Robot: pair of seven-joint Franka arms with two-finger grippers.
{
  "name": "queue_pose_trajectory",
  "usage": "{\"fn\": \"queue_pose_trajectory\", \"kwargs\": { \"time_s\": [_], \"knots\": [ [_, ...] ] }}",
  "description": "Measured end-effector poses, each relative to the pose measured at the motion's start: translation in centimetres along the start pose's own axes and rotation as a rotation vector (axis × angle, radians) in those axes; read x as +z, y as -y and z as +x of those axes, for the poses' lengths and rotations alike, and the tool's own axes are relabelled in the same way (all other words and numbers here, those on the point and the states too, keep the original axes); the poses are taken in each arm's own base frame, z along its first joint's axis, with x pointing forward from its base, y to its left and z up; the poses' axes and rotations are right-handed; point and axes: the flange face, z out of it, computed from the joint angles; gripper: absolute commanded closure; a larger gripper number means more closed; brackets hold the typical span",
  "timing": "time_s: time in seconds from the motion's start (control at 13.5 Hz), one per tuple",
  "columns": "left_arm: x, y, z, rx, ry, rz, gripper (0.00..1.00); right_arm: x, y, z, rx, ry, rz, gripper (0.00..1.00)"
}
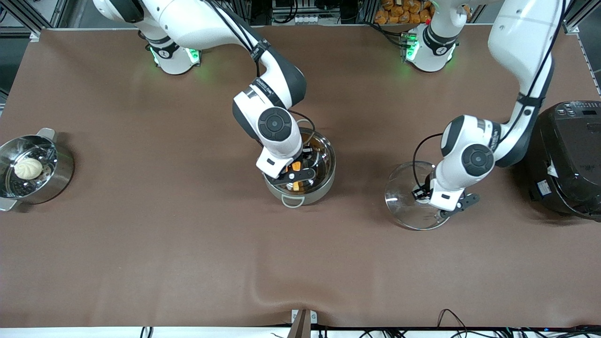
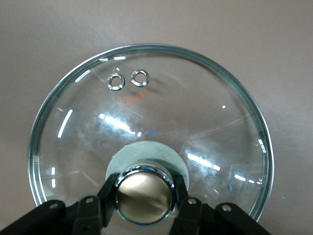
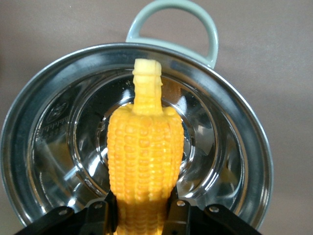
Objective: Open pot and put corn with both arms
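Note:
The steel pot (image 1: 325,174) stands open at the middle of the table, with a loop handle (image 1: 293,202) toward the front camera. My right gripper (image 1: 293,177) is over the pot's mouth, shut on the yellow corn (image 1: 296,166). In the right wrist view the corn (image 3: 144,156) is about level over the shiny pot (image 3: 49,147), stub toward the top of the view, gripped around its middle in my right gripper (image 3: 142,208). My left gripper (image 1: 425,195) is shut on the knob (image 2: 144,196) of the glass lid (image 1: 404,197), low at the table beside the pot toward the left arm's end. The lid (image 2: 146,112) fills the left wrist view.
A steel steamer pot (image 1: 51,183) with a white bun (image 1: 28,167) stands at the right arm's end. A big black cooker (image 1: 568,159) stands at the left arm's end, close to the left arm. The brown cloth (image 1: 188,258) has a wrinkle near the front edge.

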Motion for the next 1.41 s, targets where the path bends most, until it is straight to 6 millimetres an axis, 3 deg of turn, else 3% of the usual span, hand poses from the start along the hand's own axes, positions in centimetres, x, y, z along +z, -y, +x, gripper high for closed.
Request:
{"fn": "queue_pose_trajectory", "kwargs": {
  "time_s": [0.07, 0.15, 0.22, 0.37, 0.52, 0.67, 0.89, 1.04, 1.19, 1.41],
  "knots": [
    [0.8, 0.0, -0.1, 0.000, 0.008, 0.001, 1.00, 0.2, 0.0, 0.0, 0.000, 0.002, -0.001, 0.39],
    [0.7, 0.1, 0.0, 0.004, 0.006, -0.001, 0.65, 0.3, 0.0, 0.0, 0.000, 0.004, -0.002, 0.00],
    [0.7, 0.0, 0.0, 0.004, 0.006, -0.001, 0.01, 0.5, 0.1, 0.0, -0.001, 0.006, -0.003, 0.00],
    [0.5, 0.1, 0.1, 0.002, 0.002, -0.003, 0.00, 0.7, 0.6, -0.3, -0.008, 0.007, -0.005, 0.00],
    [-1.3, -0.1, 1.1, -0.009, -0.031, -0.026, 0.00, 0.7, 1.1, -0.7, -0.017, 0.007, -0.006, 0.00],
    [-5.8, -0.3, 2.4, -0.020, -0.078, -0.045, 0.00, 0.6, 1.0, -0.5, -0.014, 0.002, -0.005, 0.00],
    [-15.8, 0.0, 3.0, -0.036, -0.097, -0.009, 0.00, -0.4, -0.5, 0.6, 0.011, -0.016, -0.003, 0.00],
    [-23.0, 0.5, 2.3, -0.046, -0.113, 0.006, 0.00, -1.7, -3.5, 2.1, 0.019, -0.006, -0.007, 0.00],
    [-28.9, 1.4, 1.4, -0.010, -0.153, -0.001, 0.00, -3.6, -8.2, 3.7, -0.013, 0.027, -0.014, 0.00],
    [-34.8, 3.2, -0.4, 0.120, -0.213, -0.003, 0.00, -7.5, -16.8, 4.9, -0.093, 0.099, -0.021, 0.00]
  ]
}}
